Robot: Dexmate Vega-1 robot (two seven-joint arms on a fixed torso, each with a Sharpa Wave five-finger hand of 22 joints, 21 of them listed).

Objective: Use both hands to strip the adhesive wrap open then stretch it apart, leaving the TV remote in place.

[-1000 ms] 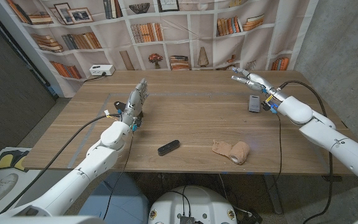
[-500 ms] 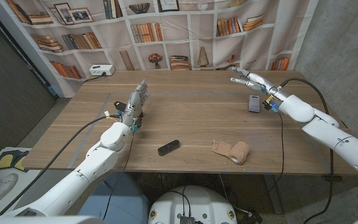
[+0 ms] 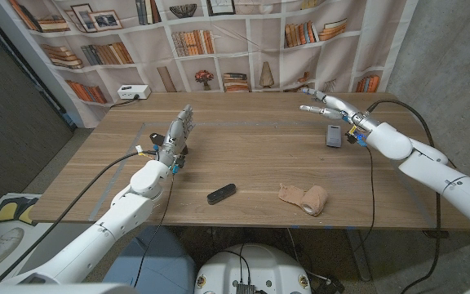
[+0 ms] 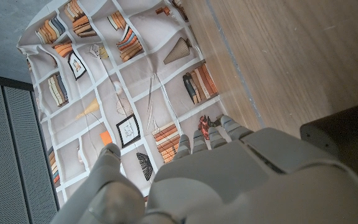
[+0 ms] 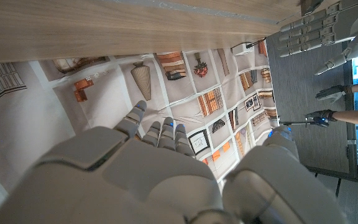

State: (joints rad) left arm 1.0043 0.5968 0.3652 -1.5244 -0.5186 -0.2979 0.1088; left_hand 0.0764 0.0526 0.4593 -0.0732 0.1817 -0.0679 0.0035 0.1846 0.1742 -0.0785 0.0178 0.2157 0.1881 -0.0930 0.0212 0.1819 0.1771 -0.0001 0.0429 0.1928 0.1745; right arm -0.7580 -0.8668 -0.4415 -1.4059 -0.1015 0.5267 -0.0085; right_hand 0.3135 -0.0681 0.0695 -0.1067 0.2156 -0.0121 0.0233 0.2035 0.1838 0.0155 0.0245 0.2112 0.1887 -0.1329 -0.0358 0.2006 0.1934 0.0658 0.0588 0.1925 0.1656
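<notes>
Since the earlier frames, our right hand (image 3: 326,107) has drifted slightly leftward in the upper right of the head view, while our left hand (image 3: 176,133) stays where it was, left of center. Nothing else on the table has shifted.

We see our right hand held above the far right part of the wooden table (image 3: 251,155), fingers spread apart and pointing toward picture left, holding nothing. Just below it in the frame a small grey phone-like device (image 3: 333,135) lies flat on the wood. In the right wrist view our right hand (image 5: 148,168) shows from behind with its fingers reaching toward the bookshelf backdrop (image 5: 216,106).

Our left hand stands upright with its fingers extended close together, nothing in its grasp. The left wrist view shows its back (image 4: 229,174) with the fingers straight.

We find the tan adhesive wrap (image 3: 305,198), a roll with a loose crumpled tail, lying in the lower right of the head view near the table's front edge, well apart from both hands. The black TV remote (image 3: 221,193) lies to its left at lower center, apart from the wrap.

A white power strip (image 3: 133,92) sits at the table's far left corner.
</notes>
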